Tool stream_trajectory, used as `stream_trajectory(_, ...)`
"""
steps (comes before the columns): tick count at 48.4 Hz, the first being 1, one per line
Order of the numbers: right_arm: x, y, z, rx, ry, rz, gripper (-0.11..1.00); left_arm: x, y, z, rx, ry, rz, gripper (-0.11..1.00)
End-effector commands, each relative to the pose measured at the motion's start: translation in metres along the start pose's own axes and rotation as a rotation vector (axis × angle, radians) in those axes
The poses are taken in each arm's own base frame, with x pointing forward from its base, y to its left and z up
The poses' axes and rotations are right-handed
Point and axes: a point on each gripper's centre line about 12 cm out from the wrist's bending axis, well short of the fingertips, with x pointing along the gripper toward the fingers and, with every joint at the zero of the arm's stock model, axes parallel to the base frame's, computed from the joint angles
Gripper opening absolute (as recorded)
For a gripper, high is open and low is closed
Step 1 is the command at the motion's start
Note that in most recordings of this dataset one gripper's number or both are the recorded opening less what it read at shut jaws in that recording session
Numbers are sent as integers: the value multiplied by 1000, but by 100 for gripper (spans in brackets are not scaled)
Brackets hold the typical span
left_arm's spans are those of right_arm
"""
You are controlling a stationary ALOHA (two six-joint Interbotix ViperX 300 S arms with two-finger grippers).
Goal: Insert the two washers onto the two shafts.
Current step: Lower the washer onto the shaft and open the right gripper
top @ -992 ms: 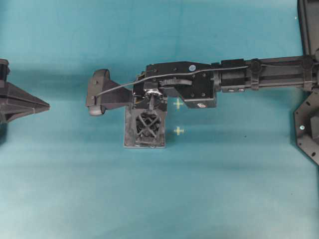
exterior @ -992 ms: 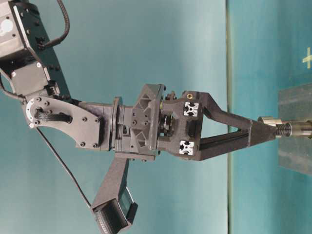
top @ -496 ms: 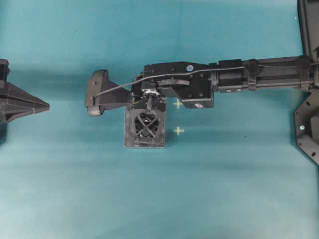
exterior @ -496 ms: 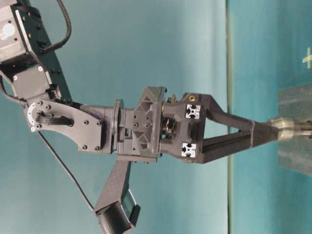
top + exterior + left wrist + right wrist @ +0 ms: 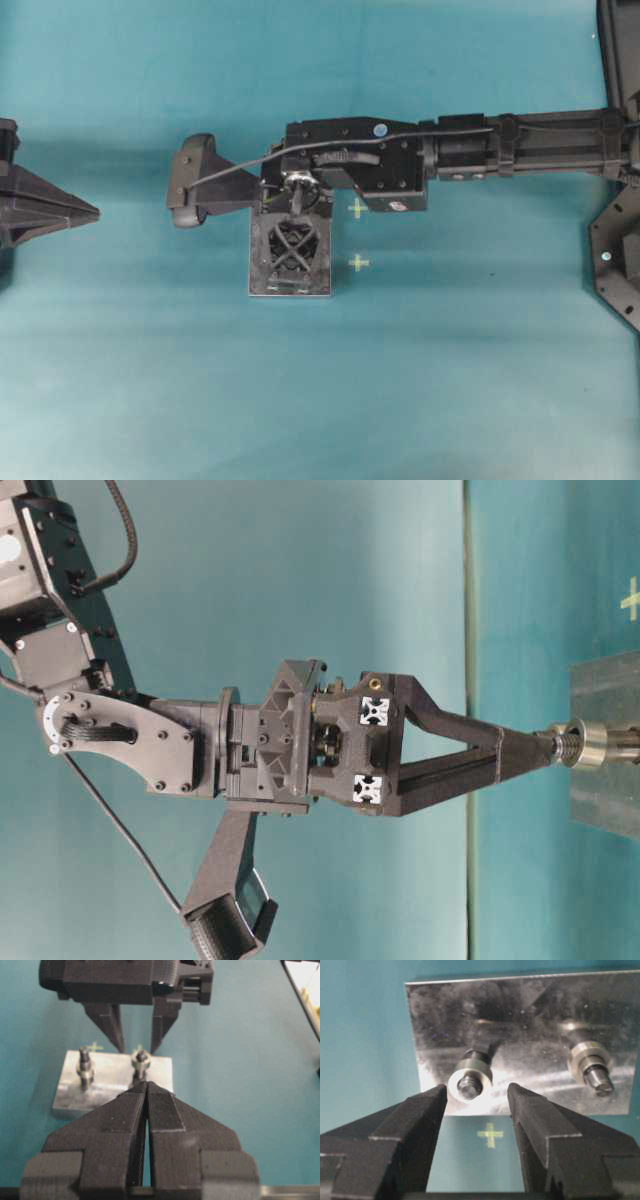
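A silver washer point(image 5: 470, 1077) sits around the threaded shaft point(image 5: 469, 1088) on the metal plate point(image 5: 530, 1010). My right gripper point(image 5: 477, 1092) hangs just above that shaft's tip, open, with nothing between its fingers. From table level the washer point(image 5: 585, 744) is a little way down the shaft point(image 5: 562, 747), apart from the right gripper point(image 5: 545, 750). In the overhead view the right gripper point(image 5: 297, 192) stands over the plate point(image 5: 262, 285). My left gripper point(image 5: 146, 1083) is shut and empty, level with the table and pointing at the plate point(image 5: 110, 1082) from a distance.
A second shaft point(image 5: 594, 1067) with its own metal ring stands on the same plate. Two green crosses point(image 5: 357, 208) mark the cloth beside the plate. The left gripper point(image 5: 95, 211) rests at the table's far left.
The right gripper opened and let go of the washer, then lifted slightly. The washer slid down onto the shaft. The left arm stayed still.
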Motion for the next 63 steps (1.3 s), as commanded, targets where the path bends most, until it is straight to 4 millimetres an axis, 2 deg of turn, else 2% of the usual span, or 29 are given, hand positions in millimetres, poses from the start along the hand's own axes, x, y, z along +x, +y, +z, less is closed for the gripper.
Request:
stream_trajectory(1,-14,3,3,-12,-38,1,58,1,0,5,0,-14,0,0)
stream_trajectory(10,-1,1,4,-7,-24,5,60,1,0,5,0,-14,0,0)
stream_trajectory(21,6,3,4,2,-13,26,85,1,0,5,0,-15,0,0)
stream_trajectory(38,-5,15,8,26,-42,108,84,1,0,6,0,-17,0,0)
stream_trajectory(48,-11,7,9,44,-46,106,84,1,0,6,0,-17,0,0)
stream_trajectory(56,-14,10,9,43,-38,119,84,0,0,6,0,-18,0,0)
stream_trajectory(63,-16,0,11,74,-48,117,84,0,0,6,0,-18,0,0)
